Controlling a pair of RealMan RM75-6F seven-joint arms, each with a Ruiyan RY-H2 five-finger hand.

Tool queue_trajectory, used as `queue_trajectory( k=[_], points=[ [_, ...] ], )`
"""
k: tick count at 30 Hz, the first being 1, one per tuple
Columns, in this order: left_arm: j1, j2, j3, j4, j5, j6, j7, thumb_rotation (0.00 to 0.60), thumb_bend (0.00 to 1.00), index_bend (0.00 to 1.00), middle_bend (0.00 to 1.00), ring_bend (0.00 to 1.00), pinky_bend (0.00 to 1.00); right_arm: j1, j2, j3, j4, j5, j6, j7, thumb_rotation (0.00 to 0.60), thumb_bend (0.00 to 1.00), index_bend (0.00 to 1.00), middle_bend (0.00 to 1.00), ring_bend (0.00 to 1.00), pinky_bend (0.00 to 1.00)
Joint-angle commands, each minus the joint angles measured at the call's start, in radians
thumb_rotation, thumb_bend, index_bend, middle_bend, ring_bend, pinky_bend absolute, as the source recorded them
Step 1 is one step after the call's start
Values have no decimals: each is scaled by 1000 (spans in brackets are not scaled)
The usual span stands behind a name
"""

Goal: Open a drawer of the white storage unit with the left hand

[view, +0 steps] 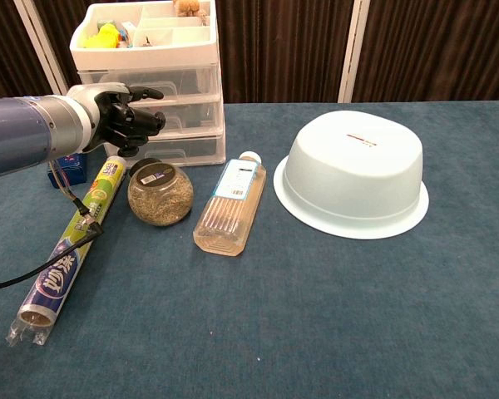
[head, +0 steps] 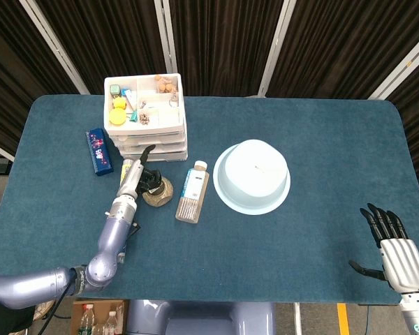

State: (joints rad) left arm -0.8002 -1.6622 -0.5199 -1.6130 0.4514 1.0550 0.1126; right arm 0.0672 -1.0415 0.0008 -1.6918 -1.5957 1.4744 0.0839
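Observation:
The white storage unit stands at the back left of the table, with an open tray of small items on top and three clear drawers below, all closed. My left hand hovers just in front of the drawers at the height of the middle one. Its fingers are curled in and one points at the unit. It holds nothing, and I cannot tell whether it touches a drawer. My right hand hovers over the table's near right edge with fingers spread, seen only in the head view.
A round jar, a flat bottle and a roll of wrap lie in front of the unit, the last under my left arm. A blue box sits left of the unit. An upturned pale bowl stands at centre right.

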Motion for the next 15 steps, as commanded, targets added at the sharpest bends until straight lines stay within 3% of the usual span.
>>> queue_trajectory(
  k=[1, 15],
  points=[
    [-10, -16, -7, 25, 3, 5, -12, 600, 677, 47, 973, 890, 871, 0, 1, 0, -1, 0, -1, 3, 600, 124, 0, 0, 0, 0],
    [-65, -70, -40, 133, -21, -24, -27, 600, 675, 46, 973, 890, 871, 1, 5, 3, -6, 8, -4, 15, 600, 124, 0, 0, 0, 0]
  ],
)
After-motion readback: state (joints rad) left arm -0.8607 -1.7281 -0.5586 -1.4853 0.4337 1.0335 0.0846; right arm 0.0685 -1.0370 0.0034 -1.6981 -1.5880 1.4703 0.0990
